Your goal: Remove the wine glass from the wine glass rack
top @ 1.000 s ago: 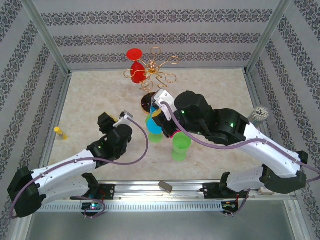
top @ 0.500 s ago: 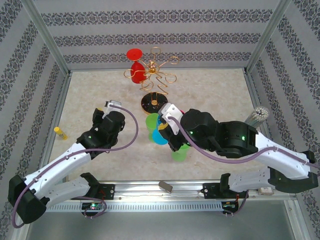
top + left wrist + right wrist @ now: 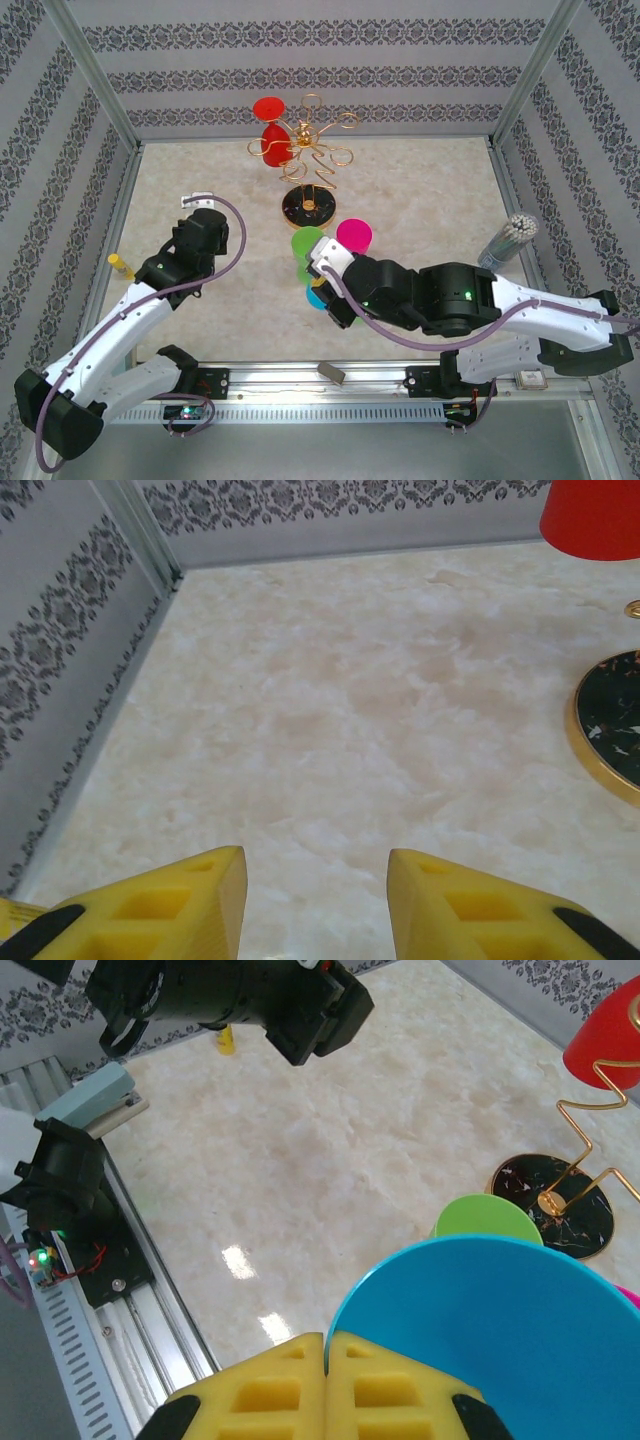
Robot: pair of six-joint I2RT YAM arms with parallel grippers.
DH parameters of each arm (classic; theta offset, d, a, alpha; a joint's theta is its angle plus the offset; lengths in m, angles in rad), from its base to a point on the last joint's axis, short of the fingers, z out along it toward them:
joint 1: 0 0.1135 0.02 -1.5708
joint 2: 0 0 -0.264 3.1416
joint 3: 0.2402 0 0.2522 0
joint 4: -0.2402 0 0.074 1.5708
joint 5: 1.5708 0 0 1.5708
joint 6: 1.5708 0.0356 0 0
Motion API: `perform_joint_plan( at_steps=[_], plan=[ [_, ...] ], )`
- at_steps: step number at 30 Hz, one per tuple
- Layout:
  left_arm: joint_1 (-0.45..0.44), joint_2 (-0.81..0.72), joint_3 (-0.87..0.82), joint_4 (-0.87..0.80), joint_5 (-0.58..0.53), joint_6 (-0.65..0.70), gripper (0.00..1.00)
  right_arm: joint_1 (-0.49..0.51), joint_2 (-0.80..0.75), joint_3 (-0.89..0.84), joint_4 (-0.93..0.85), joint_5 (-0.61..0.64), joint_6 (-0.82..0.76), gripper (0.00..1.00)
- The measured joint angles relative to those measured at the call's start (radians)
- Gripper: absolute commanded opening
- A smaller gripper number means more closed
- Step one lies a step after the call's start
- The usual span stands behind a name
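The gold wire wine glass rack [image 3: 312, 143] stands at the back on its round black base [image 3: 308, 208]. A red wine glass [image 3: 270, 131] hangs upside down from one of its left arms. My right gripper [image 3: 327, 1345] is shut on the rim of a blue wine glass's round foot [image 3: 500, 1330], held in front of the rack, and the blue wine glass [image 3: 316, 296] shows under the right arm. My left gripper [image 3: 317, 880] is open over bare table, left of the rack base [image 3: 610, 735], with the red glass [image 3: 590, 515] at upper right.
A green glass [image 3: 308, 245] and a pink glass [image 3: 353, 236] stand upside down between the rack and the right arm. A yellow object [image 3: 122, 264] lies by the left wall. A cup of white sticks [image 3: 510, 238] stands at right. A grey block [image 3: 331, 372] sits on the front rail.
The right arm has drawn back toward the near edge with the blue glass, uncovering the pink glass. The left arm has swung left and farther back, away from the glasses.
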Motion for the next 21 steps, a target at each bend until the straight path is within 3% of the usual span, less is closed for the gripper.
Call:
perform_joint_plan(
  at_steps=[5, 21],
  plan=[
    [0.031, -0.002, 0.000, -0.012, 0.082, -0.064, 0.45, 0.038, 0.027, -0.026, 0.008, 0.023, 0.020, 0.00],
    [0.060, -0.013, 0.002, -0.030, 0.201, -0.108, 0.50, 0.009, 0.075, -0.192, 0.133, -0.010, 0.074, 0.00]
  ],
)
